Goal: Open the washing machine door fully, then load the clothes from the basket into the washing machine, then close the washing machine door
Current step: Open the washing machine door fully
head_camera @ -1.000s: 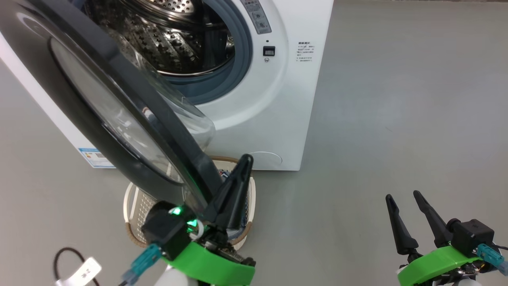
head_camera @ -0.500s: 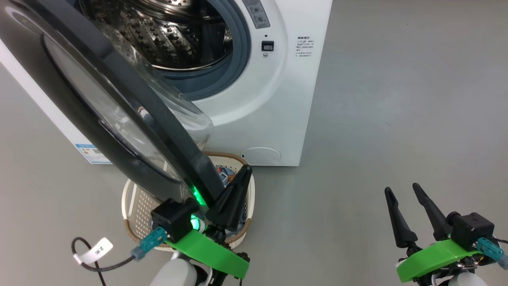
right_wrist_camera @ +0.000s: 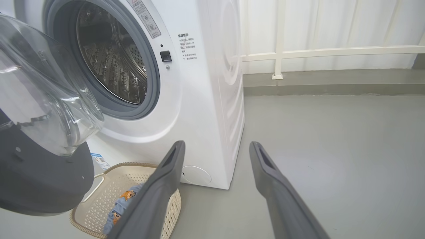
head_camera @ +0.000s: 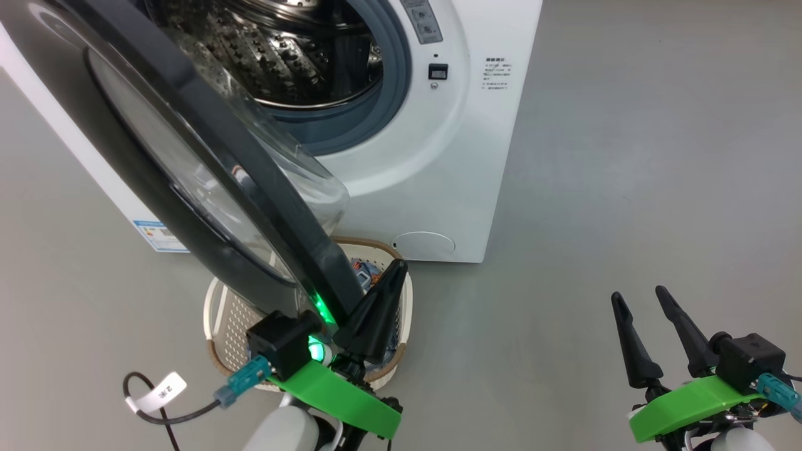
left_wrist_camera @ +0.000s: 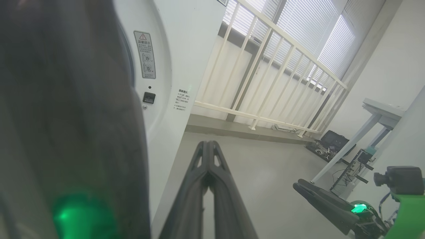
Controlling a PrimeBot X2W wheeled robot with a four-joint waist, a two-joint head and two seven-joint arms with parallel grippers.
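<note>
Upper left of the head view, the washing machine door (head_camera: pixel 213 134) stands part-open, overhanging the basket (head_camera: pixel 233 329) at lower centre, so the clothes (head_camera: pixel 365 271) lie half-hidden beneath it; the left tool (head_camera: pixel 396 268), fingers pressed together on nothing, sits just beside the door's inner edge — likely to push it wider; lower right, the right tool (head_camera: pixel 639 294) hangs spread wide, empty.

The washing machine (head_camera: pixel 438 163) is white, with its steel drum exposed. The washing machine door (head_camera: pixel 182 169), black-rimmed with bulging glass, stands partly open above the basket (head_camera: pixel 225 326). This cream basket sits on the floor just before the machine and holds the clothes (head_camera: pixel 365 273), light blue with orange prints.
</note>
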